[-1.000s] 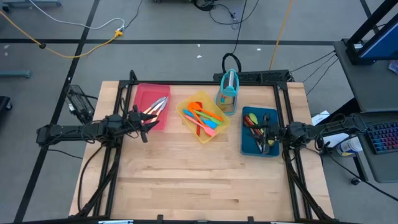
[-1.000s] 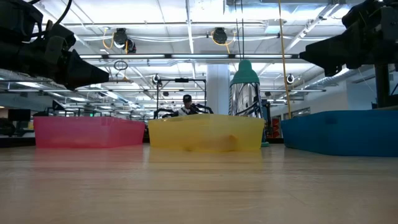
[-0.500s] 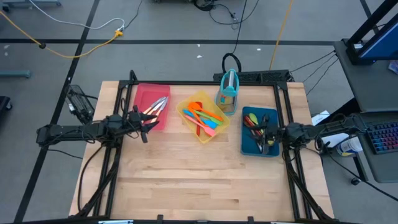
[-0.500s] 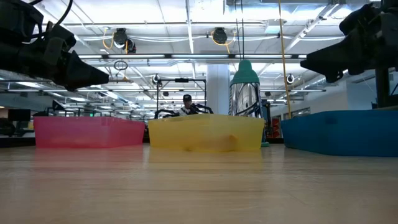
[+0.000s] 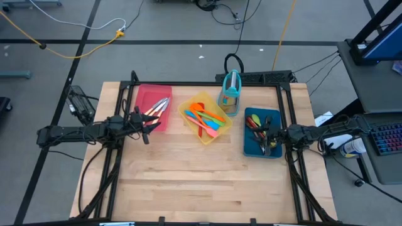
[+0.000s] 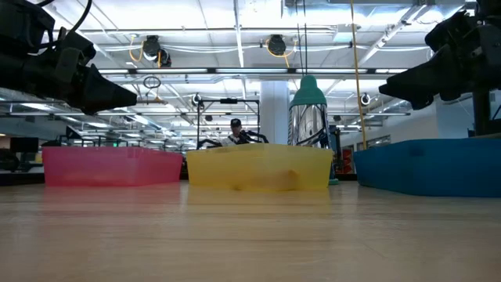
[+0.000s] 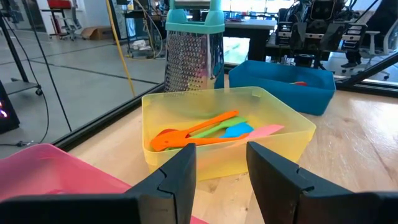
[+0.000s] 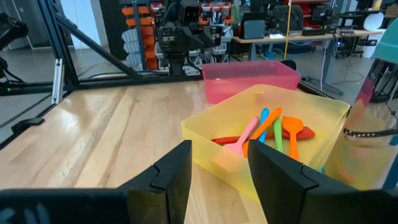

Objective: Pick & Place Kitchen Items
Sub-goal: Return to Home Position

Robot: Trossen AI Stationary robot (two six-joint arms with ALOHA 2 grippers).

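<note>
The kitchen items lie in three trays. Metal knives with brown handles [image 5: 158, 107] lie in the red tray [image 5: 146, 95]. Coloured spatulas and spoons [image 5: 206, 119] [image 7: 211, 132] [image 8: 270, 129] fill the yellow tray [image 5: 190, 107]. More utensils [image 5: 256, 128] lie in the blue tray [image 5: 251, 147]. My left gripper [image 5: 143, 123] [image 7: 221, 169] hovers open above the red tray's near edge, pointing level at the yellow tray. My right gripper [image 5: 269, 134] [image 8: 219, 168] hovers open over the blue tray, also facing the yellow tray. Nothing sits between either pair of fingers.
A teal-framed metal grater [image 5: 230, 93] [image 7: 193, 53] stands upright behind the yellow tray, between it and the blue one. Bare wooden table [image 5: 201, 182] stretches across the whole near half. A black frame rail [image 5: 207, 82] borders the far edge.
My right gripper has tipped its fingers slightly downward over the blue tray and stays open. The left arm and all trays and utensils have kept still.
</note>
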